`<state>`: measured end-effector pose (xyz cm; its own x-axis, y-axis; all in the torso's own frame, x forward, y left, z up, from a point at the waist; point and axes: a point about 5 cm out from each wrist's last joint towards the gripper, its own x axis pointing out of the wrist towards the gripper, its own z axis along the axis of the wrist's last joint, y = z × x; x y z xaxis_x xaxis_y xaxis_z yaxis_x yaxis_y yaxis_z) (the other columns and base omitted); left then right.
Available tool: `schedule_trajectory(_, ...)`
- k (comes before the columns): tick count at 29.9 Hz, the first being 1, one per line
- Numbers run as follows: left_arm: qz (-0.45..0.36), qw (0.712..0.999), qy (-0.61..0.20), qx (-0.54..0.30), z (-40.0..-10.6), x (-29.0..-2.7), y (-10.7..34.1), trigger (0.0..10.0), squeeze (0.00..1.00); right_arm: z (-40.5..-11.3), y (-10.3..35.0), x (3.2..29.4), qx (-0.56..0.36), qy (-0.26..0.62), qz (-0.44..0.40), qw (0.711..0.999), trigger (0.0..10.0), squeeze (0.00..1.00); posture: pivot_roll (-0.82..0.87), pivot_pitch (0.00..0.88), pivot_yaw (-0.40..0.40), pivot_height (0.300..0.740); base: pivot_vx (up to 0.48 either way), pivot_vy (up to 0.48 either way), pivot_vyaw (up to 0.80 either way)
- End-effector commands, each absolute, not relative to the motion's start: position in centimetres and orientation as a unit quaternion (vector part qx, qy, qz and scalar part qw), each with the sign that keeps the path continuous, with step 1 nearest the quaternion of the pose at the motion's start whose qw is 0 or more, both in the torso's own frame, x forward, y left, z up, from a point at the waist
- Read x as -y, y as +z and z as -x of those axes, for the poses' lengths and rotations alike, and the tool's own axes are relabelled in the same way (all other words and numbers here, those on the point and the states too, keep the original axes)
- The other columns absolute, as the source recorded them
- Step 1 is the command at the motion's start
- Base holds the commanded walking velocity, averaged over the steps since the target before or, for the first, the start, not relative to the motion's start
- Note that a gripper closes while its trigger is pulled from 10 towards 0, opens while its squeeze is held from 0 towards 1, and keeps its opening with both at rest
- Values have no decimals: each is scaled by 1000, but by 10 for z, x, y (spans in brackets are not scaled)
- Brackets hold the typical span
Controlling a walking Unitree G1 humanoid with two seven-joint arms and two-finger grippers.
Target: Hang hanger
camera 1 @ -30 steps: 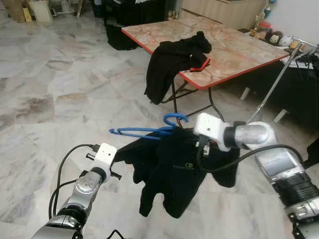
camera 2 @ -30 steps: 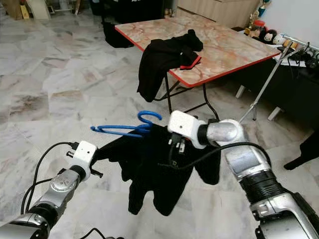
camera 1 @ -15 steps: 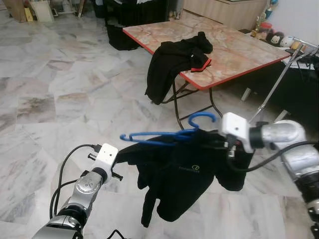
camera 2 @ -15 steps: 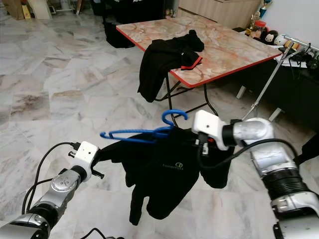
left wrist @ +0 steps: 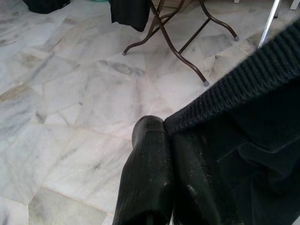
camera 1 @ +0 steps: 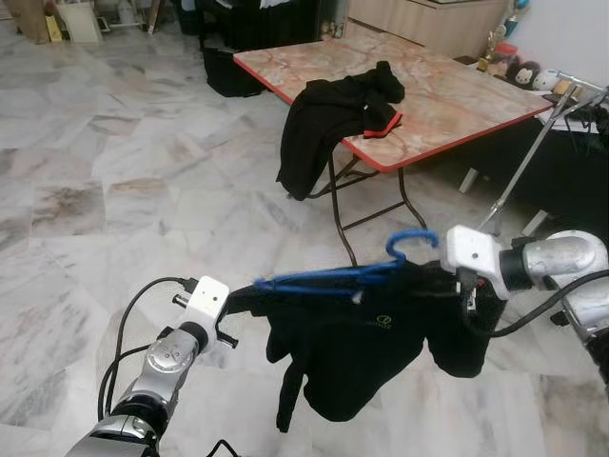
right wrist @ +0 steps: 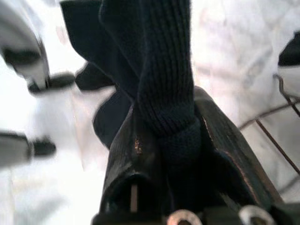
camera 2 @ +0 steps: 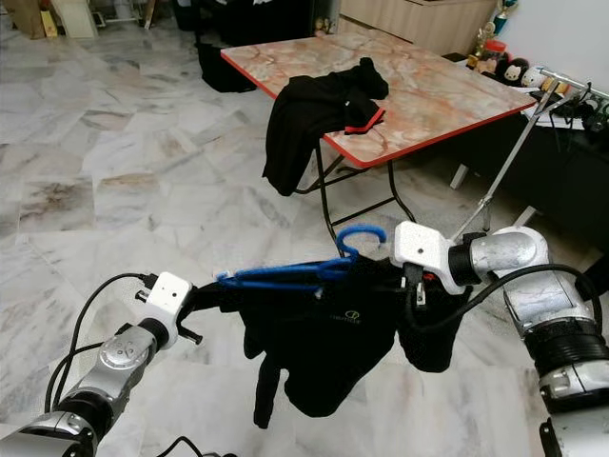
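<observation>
A black sweater (camera 1: 366, 347) hangs on a blue hanger (camera 1: 328, 277), held up in the air between my two arms, above the marble floor. The hanger's hook (camera 1: 411, 240) curls upward near my right wrist. My left gripper (camera 1: 249, 293) is shut on the sweater's ribbed edge at its left end, and its fingers (left wrist: 147, 154) are pressed together on the knit. My right gripper (camera 2: 416, 291) points down, shut on the sweater's ribbed edge (right wrist: 166, 70) at its right end. The sweater's body and a sleeve dangle below.
A folding table (camera 1: 457, 90) with a red rim stands ahead, with another black garment (camera 1: 328, 119) draped over its near corner. A slanted metal pole (camera 1: 528, 157) of a rack rises at the right. Dark bags (camera 1: 228, 71) sit on the floor beyond the table.
My right gripper has swung to the right, carrying the sweater and hanger with it. The sweater is now stretched wider between the grippers. The left arm has barely moved.
</observation>
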<state>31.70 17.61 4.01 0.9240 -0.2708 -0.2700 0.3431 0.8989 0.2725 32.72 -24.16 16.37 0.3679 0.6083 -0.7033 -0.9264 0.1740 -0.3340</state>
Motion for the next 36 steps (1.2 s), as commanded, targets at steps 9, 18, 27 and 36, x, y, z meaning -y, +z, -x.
schedule_trajectory(9,-158,969,-120,-145,-310,-199,33,0,0,-336,169,260,-237,448,475,719,10000,0,-29,4,-58,740,0,0,0)
schedule_trajectory(18,-162,969,-141,-119,-322,-198,51,0,0,-342,154,237,-221,437,522,699,10000,0,-19,0,-58,740,0,0,0)
schedule_trajectory(27,-149,962,-214,-82,-330,-181,74,0,0,-348,144,195,-182,444,500,721,10000,0,-7,0,-65,740,0,0,0)
schedule_trajectory(36,-130,940,-309,-57,-329,-152,99,0,0,-343,123,156,-194,472,492,706,10000,0,5,0,-72,740,0,0,0)
